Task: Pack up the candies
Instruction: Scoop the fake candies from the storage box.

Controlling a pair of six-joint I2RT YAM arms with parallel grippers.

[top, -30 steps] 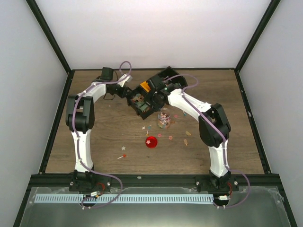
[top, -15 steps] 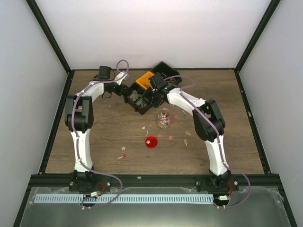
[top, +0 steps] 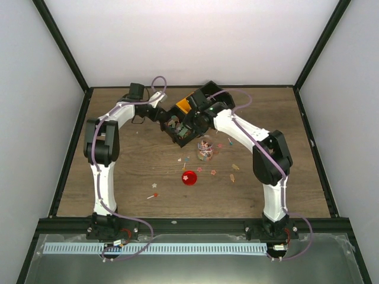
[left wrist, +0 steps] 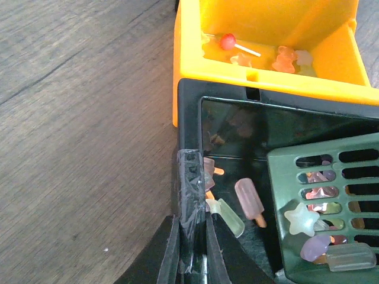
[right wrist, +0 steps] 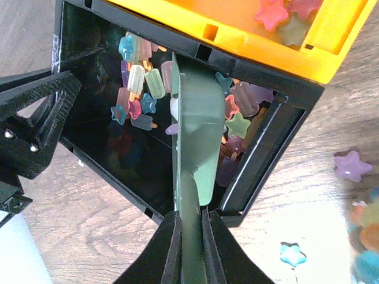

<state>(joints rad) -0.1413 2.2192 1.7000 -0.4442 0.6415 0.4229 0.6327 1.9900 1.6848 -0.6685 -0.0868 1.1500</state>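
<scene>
Candies [right wrist: 137, 80]: translucent pastel stars, popsicles in black box [right wrist: 259, 145], on green scoop [right wrist: 198, 118].

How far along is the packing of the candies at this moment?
Done: the jar already holds some candies. In hand: the left tool grips a wall of the black box, and the right tool holds the green scoop inside it. Left: many candies in the box, loose ones on the table, the red lid off.
</scene>
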